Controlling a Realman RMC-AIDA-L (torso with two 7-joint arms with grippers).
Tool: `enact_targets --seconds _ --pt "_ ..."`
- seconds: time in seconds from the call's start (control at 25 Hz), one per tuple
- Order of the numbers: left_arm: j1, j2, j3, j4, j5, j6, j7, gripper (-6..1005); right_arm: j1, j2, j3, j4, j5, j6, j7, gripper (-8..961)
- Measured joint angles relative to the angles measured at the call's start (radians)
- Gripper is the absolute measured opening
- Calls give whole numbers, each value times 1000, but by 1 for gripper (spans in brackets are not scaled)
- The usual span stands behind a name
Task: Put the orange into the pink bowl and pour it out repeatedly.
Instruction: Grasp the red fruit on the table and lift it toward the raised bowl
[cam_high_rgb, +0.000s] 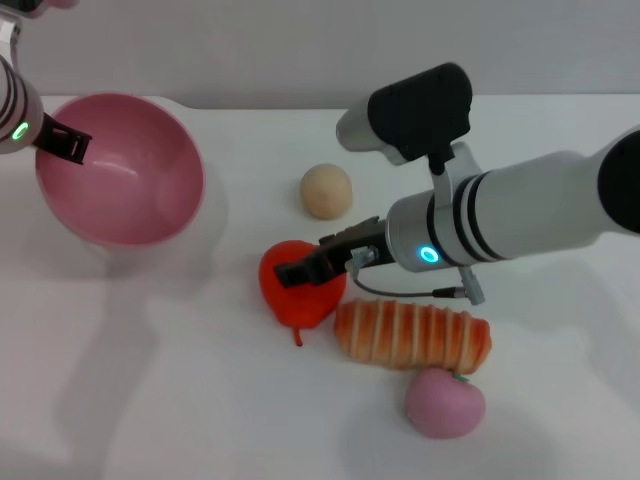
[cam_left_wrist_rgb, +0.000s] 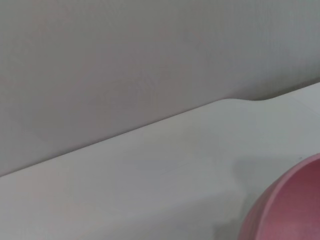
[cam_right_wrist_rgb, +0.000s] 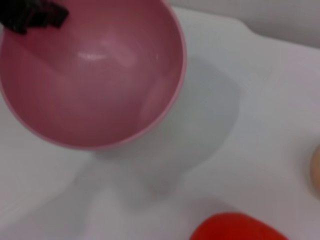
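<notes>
The pink bowl (cam_high_rgb: 120, 170) is tilted at the far left, its opening facing me and nothing inside. My left gripper (cam_high_rgb: 65, 143) is shut on its far-left rim. The left wrist view catches only an edge of the bowl (cam_left_wrist_rgb: 287, 207). The orange (cam_high_rgb: 298, 285) rests on the white table near the middle. My right gripper (cam_high_rgb: 305, 257) hovers open just over its top, one black finger across it and the other at its back edge. In the right wrist view the bowl (cam_right_wrist_rgb: 100, 80) fills the upper left and the orange (cam_right_wrist_rgb: 235, 229) peeks in at the edge.
A beige ball (cam_high_rgb: 326, 190) lies behind the orange. A striped long bread (cam_high_rgb: 412, 336) lies right beside the orange, under my right forearm. A small pink fruit (cam_high_rgb: 445, 402) sits near the front. The table's back edge meets a grey wall.
</notes>
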Motion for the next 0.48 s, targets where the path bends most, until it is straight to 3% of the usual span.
enact_targets --seconds 0.32,0.48 --pt "-1 0 6 1 0 -2 0 39 55 3 -11 104 40 3 3 743" --pt "1 1 6 0 0 -5 1 38 46 -2 -15 74 39 15 5 737"
